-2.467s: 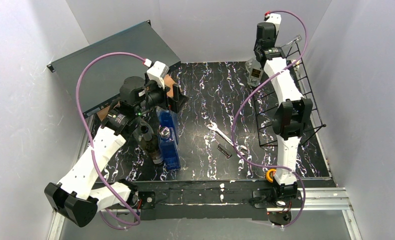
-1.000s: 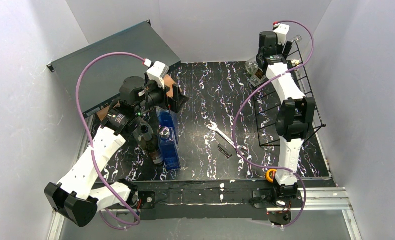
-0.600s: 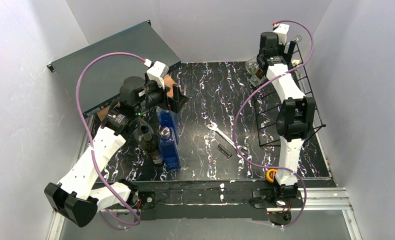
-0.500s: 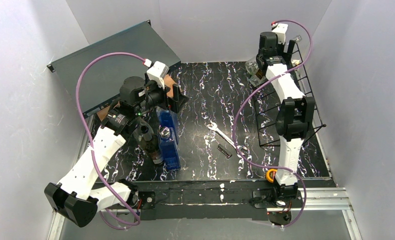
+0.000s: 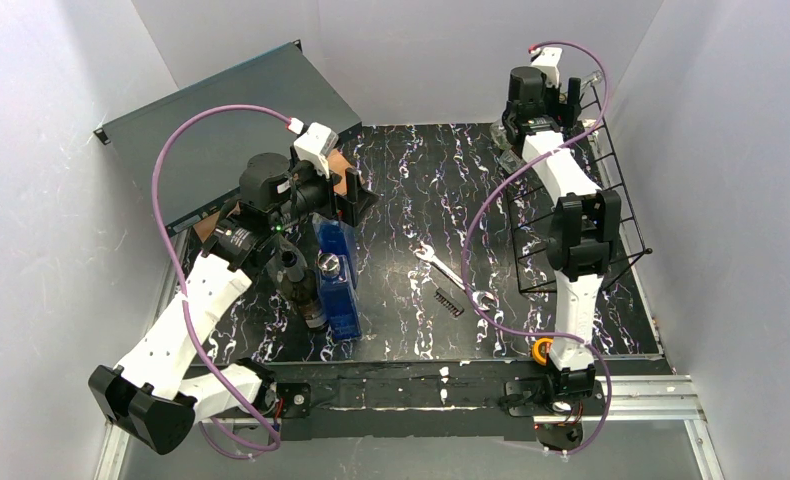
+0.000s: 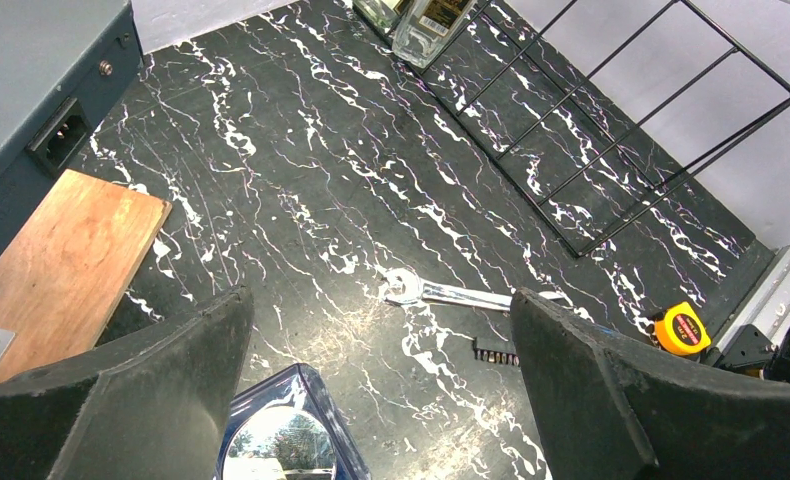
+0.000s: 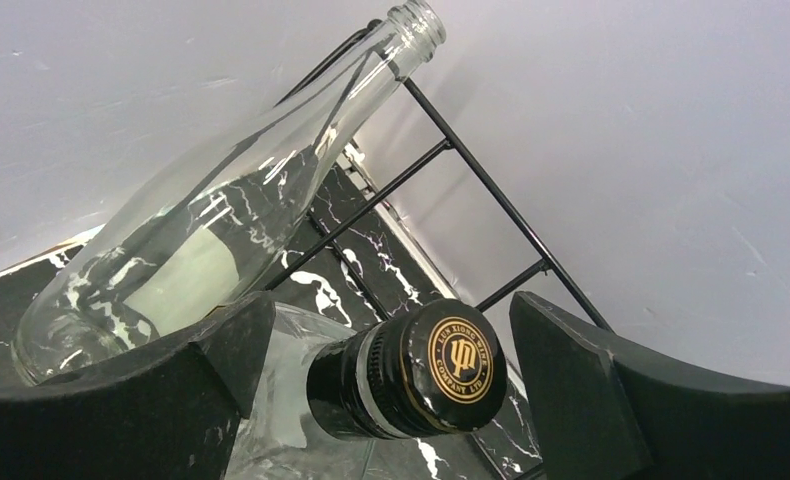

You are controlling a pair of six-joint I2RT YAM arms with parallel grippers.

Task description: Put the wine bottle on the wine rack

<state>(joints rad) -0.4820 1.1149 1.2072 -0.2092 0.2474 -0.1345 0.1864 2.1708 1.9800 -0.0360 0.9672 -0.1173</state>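
- The wine bottle (image 7: 421, 372), known by its black cap with a gold emblem, is seen at the lower centre of the right wrist view. It is no longer clasped, whereas a second earlier it was only being let go.
- Its body is found at the far end of the wine rack (image 6: 691, 174), at the upper right of the top view. Its seat on the wires is largely hidden there by the arm.
- The right end effector (image 7: 391, 300) is shown with its jaws spread wide on either side of the cap. No finger is touching the cap and nothing is gripped.
- Over the last second the right wrist has been drawn slightly back toward the left side of the top view, so a withdrawal is judged to be under way.
- The placement is therefore judged done or nearly so. A clean retreat is what remains, since the cap lies between the fingers and could be knocked.
- A clear glass bottle (image 7: 231, 210) is seen lying slanted on the rack just beside the wine bottle, neck toward the upper centre. Whether the two touch cannot be told.
- The left end effector (image 6: 376, 300) is held open and empty above the desk (image 6: 301, 150), unmoved throughout, with a blue container (image 6: 286, 445) below it.
- A wrench (image 6: 451, 293) is seen lying at the centre of the desk.
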